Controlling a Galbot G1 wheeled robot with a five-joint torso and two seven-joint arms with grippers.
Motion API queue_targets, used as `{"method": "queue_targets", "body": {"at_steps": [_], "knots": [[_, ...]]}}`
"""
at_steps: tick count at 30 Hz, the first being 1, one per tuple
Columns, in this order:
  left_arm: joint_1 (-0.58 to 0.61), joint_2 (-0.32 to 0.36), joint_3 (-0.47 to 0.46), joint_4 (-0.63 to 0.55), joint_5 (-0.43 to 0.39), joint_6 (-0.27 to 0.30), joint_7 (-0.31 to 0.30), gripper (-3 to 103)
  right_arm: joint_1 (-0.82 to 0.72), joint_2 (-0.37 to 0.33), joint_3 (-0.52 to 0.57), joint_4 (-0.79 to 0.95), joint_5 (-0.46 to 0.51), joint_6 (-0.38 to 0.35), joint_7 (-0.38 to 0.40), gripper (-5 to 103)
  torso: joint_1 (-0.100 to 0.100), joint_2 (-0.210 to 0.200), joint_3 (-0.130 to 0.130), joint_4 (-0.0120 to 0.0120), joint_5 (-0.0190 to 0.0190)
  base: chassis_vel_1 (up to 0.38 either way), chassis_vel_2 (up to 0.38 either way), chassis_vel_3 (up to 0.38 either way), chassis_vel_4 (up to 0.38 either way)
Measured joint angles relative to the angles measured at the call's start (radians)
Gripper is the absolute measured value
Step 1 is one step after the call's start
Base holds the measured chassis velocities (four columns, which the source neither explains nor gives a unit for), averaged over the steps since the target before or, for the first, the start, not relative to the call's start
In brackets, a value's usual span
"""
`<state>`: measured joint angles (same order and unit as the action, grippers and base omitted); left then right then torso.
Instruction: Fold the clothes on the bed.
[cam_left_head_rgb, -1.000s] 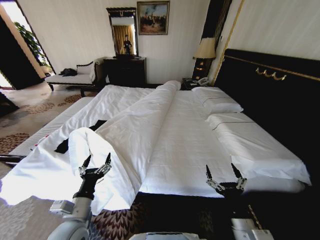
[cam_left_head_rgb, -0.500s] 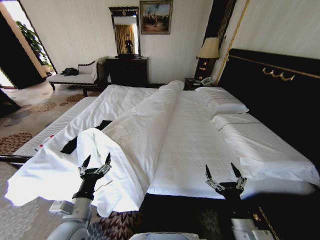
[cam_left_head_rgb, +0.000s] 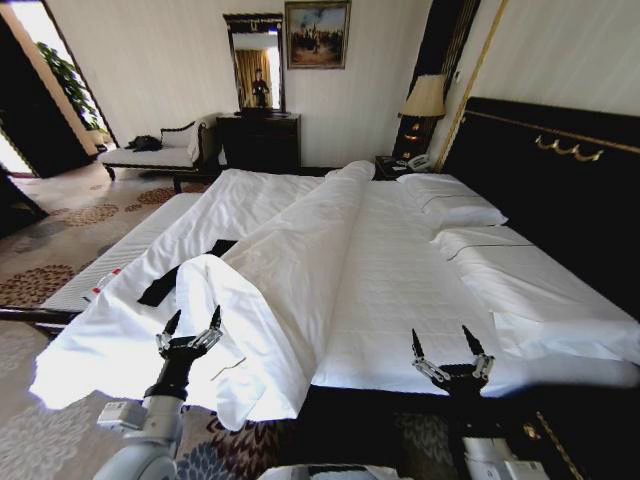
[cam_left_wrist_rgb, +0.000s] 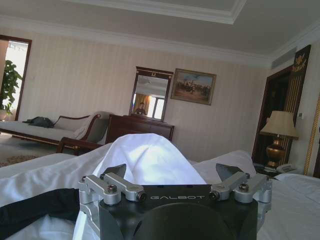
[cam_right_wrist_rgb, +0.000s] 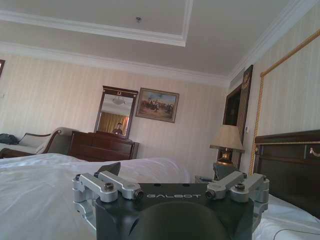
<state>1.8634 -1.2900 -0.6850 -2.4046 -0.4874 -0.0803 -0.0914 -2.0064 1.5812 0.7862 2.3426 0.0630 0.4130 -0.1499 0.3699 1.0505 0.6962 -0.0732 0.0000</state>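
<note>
Black T-shirt (cam_left_head_rgb: 185, 270) under duvet (cam_left_head_rgb: 290, 260), left end effector (cam_left_head_rgb: 190, 327) and right end effector (cam_left_head_rgb: 448, 350) raised, both spread wide

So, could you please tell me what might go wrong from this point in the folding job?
1. Most of the black T-shirt lies under the folded-back white duvet, so a grab may catch duvet instead.
2. The left end effector is open right beside the duvet's bulge and may snag it.
3. The right end effector, also open, sits far from the shirt.
</note>
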Motion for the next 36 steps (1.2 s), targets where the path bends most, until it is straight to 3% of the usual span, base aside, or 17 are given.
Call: {"method": "queue_targets", "body": {"at_steps": [36], "knots": [[-0.007, -0.002, 0.001, 0.008, -0.002, 0.0, 0.001, 100, 0.011, 0.0, -0.002, -0.017, -0.006, -0.002, 0.004, 100, 0.0, 0.0, 0.0, 0.0, 0.0, 0.064, 0.128, -0.069, -0.129]]}}
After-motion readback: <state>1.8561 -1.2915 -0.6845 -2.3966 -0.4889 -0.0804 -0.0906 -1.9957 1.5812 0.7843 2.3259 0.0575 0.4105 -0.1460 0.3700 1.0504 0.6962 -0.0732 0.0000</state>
